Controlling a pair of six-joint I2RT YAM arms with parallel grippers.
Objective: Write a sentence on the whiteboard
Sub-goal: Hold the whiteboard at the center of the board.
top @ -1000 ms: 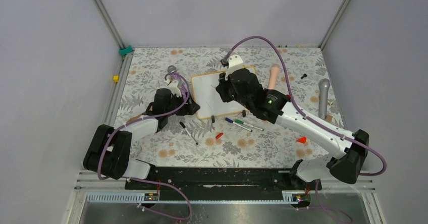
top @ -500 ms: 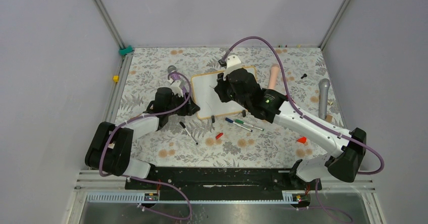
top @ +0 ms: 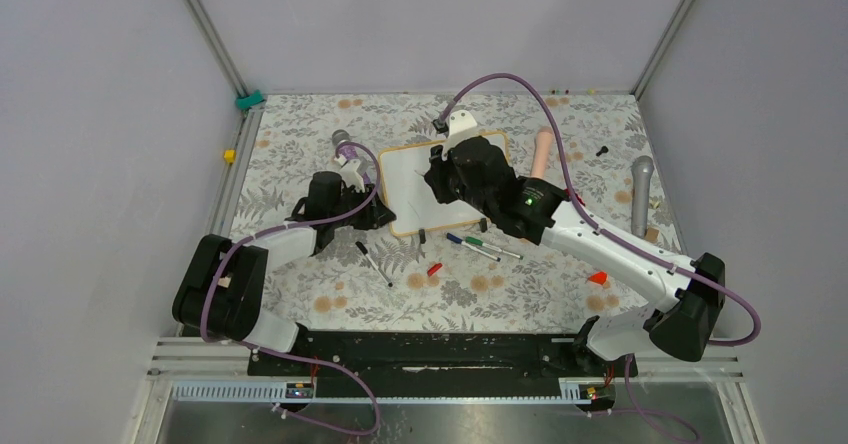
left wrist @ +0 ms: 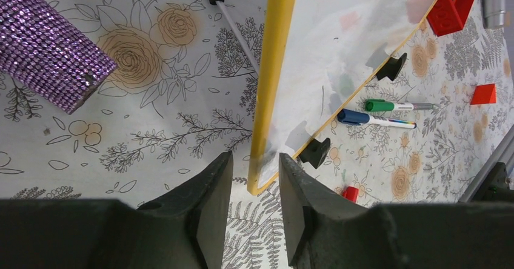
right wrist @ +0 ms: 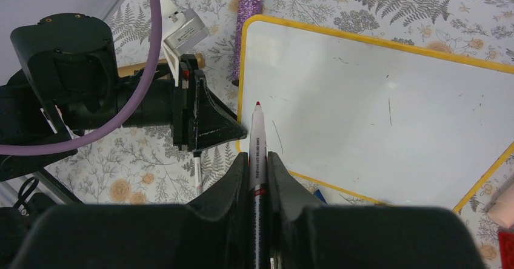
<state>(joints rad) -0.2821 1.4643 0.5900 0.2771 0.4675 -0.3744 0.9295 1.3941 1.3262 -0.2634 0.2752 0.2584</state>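
The whiteboard [top: 410,194] stands tilted on the floral mat, white with a yellow-wood frame [left wrist: 274,69] and black clip feet [left wrist: 316,152]. No sentence shows on it, only faint thin dark strokes [right wrist: 389,111]. My left gripper [top: 384,214] is at its near-left corner. In the left wrist view that corner sits between the fingers of the left gripper [left wrist: 256,160], with a gap still showing on the left side. My right gripper [top: 443,179] hovers over the board, shut on a red marker [right wrist: 257,132] in the right gripper [right wrist: 257,157]. The red tip points at the board's left part.
A purple glitter microphone [top: 342,142] lies left of the board. Blue and green markers [top: 472,246], a black pen [top: 373,262] and a red cap [top: 434,269] lie in front. A grey microphone [top: 640,194], a beige handle [top: 542,151] and a red wedge [top: 597,277] lie to the right.
The left gripper's jaws have narrowed around the board's corner. The right arm with the marker has shifted slightly left over the board.
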